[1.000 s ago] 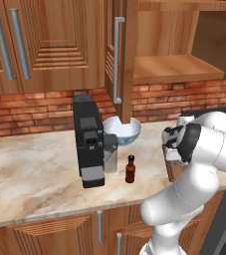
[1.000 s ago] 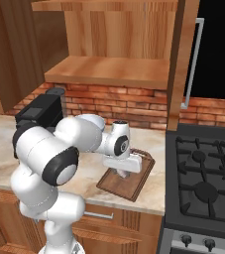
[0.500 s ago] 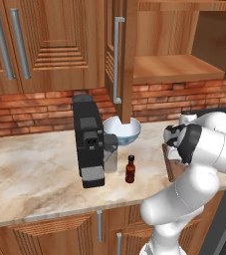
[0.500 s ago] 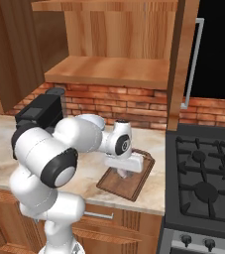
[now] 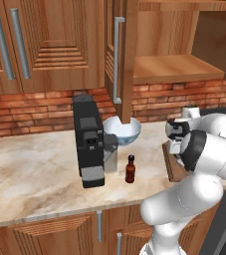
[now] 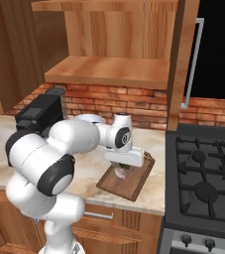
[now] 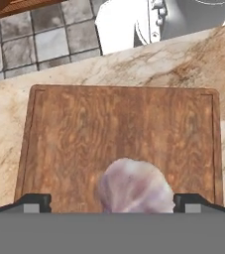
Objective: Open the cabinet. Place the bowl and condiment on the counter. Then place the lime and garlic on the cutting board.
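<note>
- Gripper, jaws spread wide, sits over the cutting board.
- Garlic lies on the board between the fingertips, touching neither.
- In the left base view, bowl and condiment stand on the bench, at 9 o'clock from the board.

We see the gripper low over the cutting board on the counter, with the pale garlic under it.

Gripper low, jaws wide apart
</note>
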